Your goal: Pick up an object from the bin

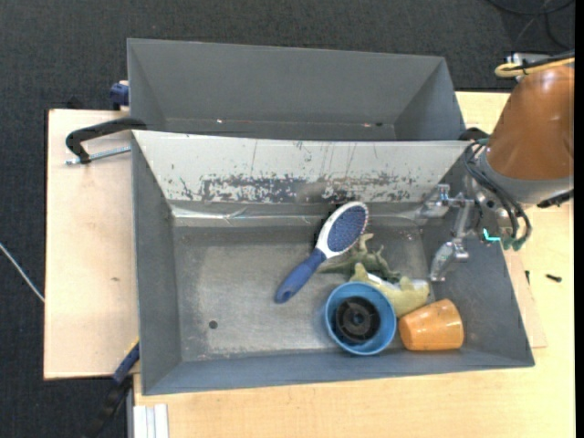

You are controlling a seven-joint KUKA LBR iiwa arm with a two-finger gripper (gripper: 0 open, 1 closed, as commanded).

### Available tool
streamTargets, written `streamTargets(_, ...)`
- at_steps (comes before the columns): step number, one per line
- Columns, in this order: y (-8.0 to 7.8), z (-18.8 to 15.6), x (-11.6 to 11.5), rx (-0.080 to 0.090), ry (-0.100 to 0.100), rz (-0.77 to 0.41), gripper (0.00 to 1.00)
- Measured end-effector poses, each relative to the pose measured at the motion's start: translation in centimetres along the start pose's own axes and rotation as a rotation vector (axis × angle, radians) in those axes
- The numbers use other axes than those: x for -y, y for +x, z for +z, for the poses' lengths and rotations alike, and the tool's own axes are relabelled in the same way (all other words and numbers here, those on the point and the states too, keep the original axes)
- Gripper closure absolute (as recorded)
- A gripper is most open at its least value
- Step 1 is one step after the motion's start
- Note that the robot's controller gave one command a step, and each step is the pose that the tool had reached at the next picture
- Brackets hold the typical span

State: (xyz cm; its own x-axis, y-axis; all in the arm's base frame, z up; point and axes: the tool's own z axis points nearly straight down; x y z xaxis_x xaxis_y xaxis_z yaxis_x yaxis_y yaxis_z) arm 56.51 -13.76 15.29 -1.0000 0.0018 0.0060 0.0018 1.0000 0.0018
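Claw hovers near orange cup (scuffed grey bin, dark carpet around).

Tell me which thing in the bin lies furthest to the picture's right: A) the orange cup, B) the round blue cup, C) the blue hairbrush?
A: the orange cup lies to the right of both the round blue cup and the blue hairbrush.

Gripper hangs at 3 o'clock of grey bin. Orange cup at its 6 o'clock. Blue hairbrush, blue round container at 8 o'clock.
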Motion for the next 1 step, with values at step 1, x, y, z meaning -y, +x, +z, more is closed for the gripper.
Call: streamTargets(1, 3.96, 8.09, -4.88, 0.016, 0.003, -0.087, 0.0)
